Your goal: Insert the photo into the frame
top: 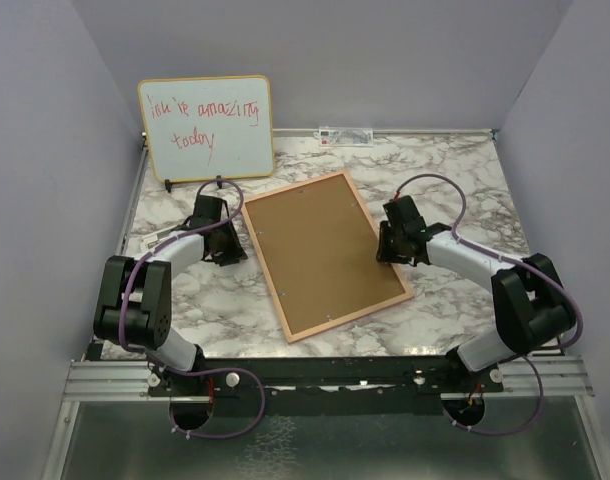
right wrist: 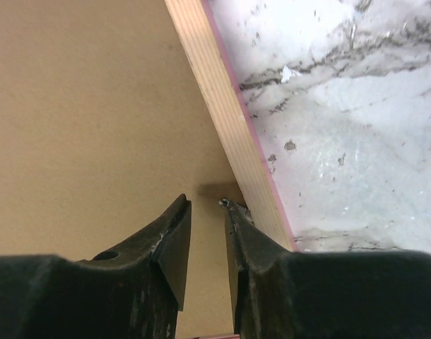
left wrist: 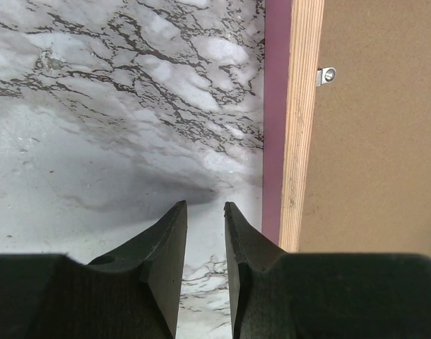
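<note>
On the tabletop: frame lies brown board up | left jaws slightly apart, empty, beside its edge | right jaws likewise, over the board.

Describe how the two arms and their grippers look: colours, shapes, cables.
Both match: the left arm and right arm have white links between bulky black joints, with a thin purple cable looping along each. The left gripper and right gripper each have two matte black wedge-shaped fingers tapering to points.
</note>
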You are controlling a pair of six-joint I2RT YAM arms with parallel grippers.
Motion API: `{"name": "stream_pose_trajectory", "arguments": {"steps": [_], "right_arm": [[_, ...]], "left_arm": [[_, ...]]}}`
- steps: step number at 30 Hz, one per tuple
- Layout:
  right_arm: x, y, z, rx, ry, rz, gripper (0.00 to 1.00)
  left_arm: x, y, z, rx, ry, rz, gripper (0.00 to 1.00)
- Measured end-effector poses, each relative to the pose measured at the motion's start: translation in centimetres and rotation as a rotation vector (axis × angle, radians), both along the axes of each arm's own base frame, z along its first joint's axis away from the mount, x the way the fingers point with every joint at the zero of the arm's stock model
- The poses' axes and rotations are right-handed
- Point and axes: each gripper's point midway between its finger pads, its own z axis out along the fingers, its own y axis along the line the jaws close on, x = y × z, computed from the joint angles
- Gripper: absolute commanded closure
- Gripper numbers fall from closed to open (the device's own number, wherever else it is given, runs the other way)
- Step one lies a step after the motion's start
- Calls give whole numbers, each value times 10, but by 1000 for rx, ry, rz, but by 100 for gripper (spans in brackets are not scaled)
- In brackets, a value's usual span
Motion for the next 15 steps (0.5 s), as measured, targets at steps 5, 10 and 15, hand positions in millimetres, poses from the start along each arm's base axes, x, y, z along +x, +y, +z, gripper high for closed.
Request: {"name": "stream_pose_trajectory", "arguments": {"steps": [5,10,15], "right_arm": [[14,5,28,41,-115,12,62],[27,0,44,11,-174,-10,54],[31,-8,24,-64,-109,-33,51]], "left_arm": [[0,0,1,3,1,-5,67],[0,-1,5,-1,5,-14,62],[13,-8,22,-36,-32,-30,52]]}}
